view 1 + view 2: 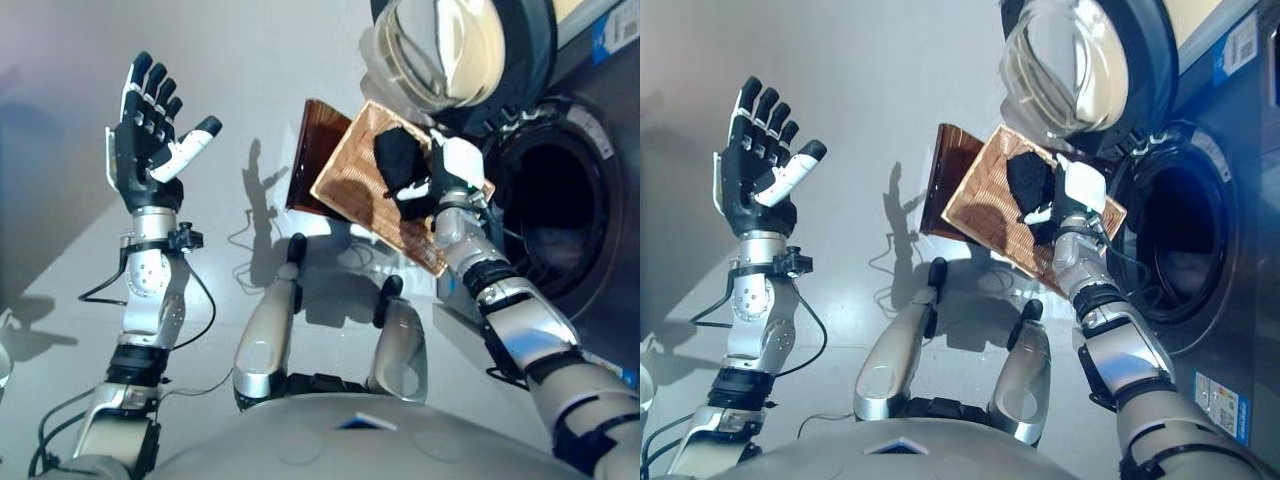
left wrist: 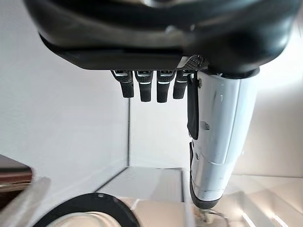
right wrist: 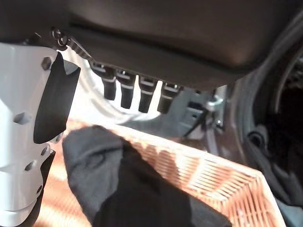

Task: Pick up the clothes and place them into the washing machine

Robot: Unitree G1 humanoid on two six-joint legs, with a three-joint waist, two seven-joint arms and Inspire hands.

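Grey floor [image 1: 250, 90] lies open left of washing machine [image 1: 590, 200]; basket [image 1: 350, 165] borders drum.

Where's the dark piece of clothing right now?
The dark cloth lies in the wicker basket on the robot's right, just under the right hand, beside the washing machine's open drum.

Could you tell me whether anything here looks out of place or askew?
Nothing looks damaged or spilled. The wicker basket sits tilted beside the washing machine's open door, dark clothing lying in it under the right hand. The left hand is raised, empty.
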